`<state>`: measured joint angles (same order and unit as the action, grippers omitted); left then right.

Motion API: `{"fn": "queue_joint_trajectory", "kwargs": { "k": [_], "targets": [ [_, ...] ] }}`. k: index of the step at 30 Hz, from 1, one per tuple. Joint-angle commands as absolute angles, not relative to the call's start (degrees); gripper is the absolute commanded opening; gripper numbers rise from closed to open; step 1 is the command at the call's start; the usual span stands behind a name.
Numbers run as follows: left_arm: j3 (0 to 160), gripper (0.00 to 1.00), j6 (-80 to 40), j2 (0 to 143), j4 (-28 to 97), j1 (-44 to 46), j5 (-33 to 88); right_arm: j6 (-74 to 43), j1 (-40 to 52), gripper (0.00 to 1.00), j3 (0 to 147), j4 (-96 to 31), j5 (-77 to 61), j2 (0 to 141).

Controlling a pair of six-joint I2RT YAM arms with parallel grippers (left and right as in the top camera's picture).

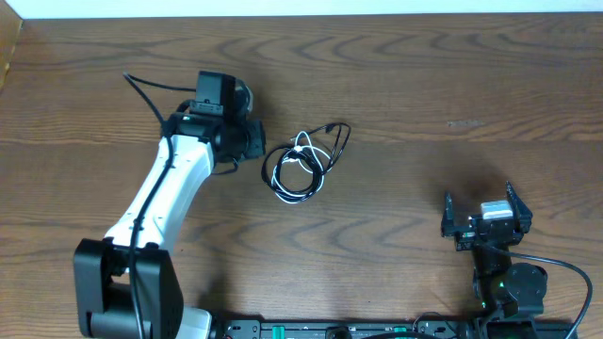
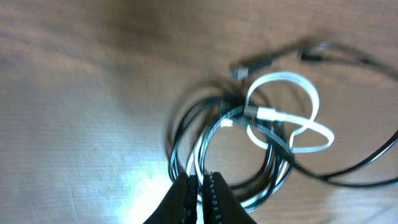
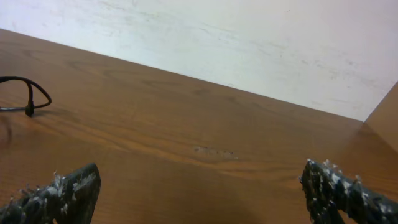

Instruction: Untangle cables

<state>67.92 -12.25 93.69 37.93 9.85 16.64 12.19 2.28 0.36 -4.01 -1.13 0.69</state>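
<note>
The cables lie tangled in one small coil at the table's middle. The white cable point(image 1: 300, 156) loops inside the black cable point(image 1: 337, 133), whose free end curls off to the right. In the left wrist view the white cable point(image 2: 311, 99) forms bright loops over the black cable point(image 2: 367, 163). My left gripper point(image 1: 261, 146) sits at the coil's left edge. Its tips point(image 2: 200, 180) are shut, with nothing between them. My right gripper point(image 1: 483, 209) stands open far to the right, with nothing between its fingers point(image 3: 68, 186). A bend of the black cable point(image 3: 28, 93) shows at the left of its view.
The brown wooden table point(image 1: 424, 85) ends at a pale wall point(image 3: 249, 37) along the back. A thicker black arm wire point(image 1: 141, 89) trails behind the left arm. The right arm's base point(image 1: 513, 287) stands at the front right.
</note>
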Motion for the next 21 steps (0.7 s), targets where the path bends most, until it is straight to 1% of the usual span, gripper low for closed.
{"fn": "queue_joint_trajectory", "kwargs": {
  "k": [1,2,3,8,10,13,21],
  "targets": [
    [67.44,0.17,-13.37,95.79,38.98,11.77,17.28,12.69,2.68,0.99,0.32,-4.25,-1.48,0.38],
    [67.11,0.31,-13.39,96.20,38.96,12.21,17.21,12.71,2.68,0.99,0.32,-4.25,-1.48,0.38],
    [66.81,0.37,-13.37,96.71,38.92,12.60,16.84,12.71,2.68,0.99,0.32,-4.25,-1.48,0.38],
    [66.48,0.38,-13.41,100.07,38.74,13.89,11.68,12.71,2.68,0.99,0.32,-4.25,-1.48,0.38],
    [66.48,0.42,-13.41,101.25,38.54,13.96,9.87,12.69,2.68,0.99,0.32,-4.25,-1.48,0.38],
    [66.48,0.43,-13.41,102.85,37.91,13.96,8.10,12.69,2.68,0.99,0.32,-4.25,-1.48,0.38],
    [66.48,0.45,-13.39,103.61,37.01,13.96,7.86,12.69,2.68,0.99,0.32,-4.25,-1.48,0.38]
  ]
}}
